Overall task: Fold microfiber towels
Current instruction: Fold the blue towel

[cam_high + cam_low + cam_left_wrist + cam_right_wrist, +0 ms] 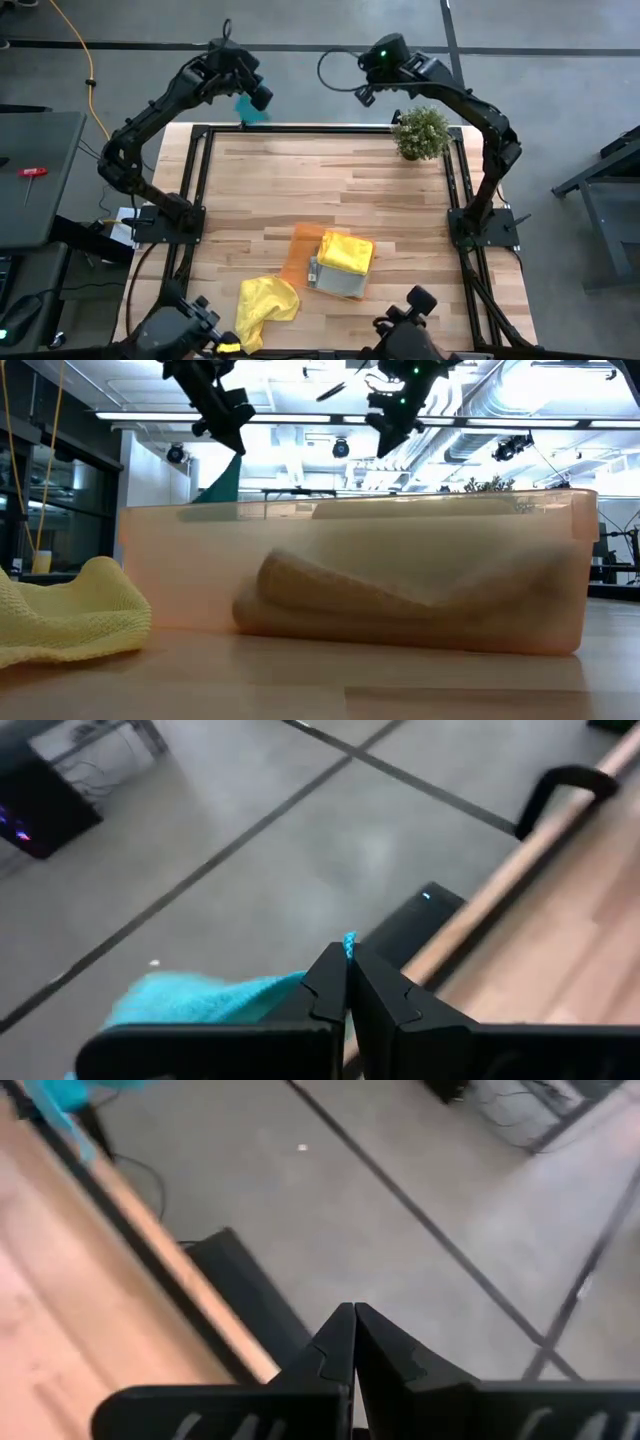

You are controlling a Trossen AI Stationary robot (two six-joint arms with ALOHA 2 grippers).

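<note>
While both arms hang over the far edge of the plank-topped bench (260, 190), the high view shows the left tool (255, 105) pinching a soft teal towel (250, 112). A yellow towel (346, 252) lies folded square on a grey one (335, 283) in the translucent orange tray (303, 245); another yellow cloth (265, 305) lies crumpled nearby. Low view: its waffle weave shows. Right wrist view: right tool (354, 1330) pressed together, empty.
</note>
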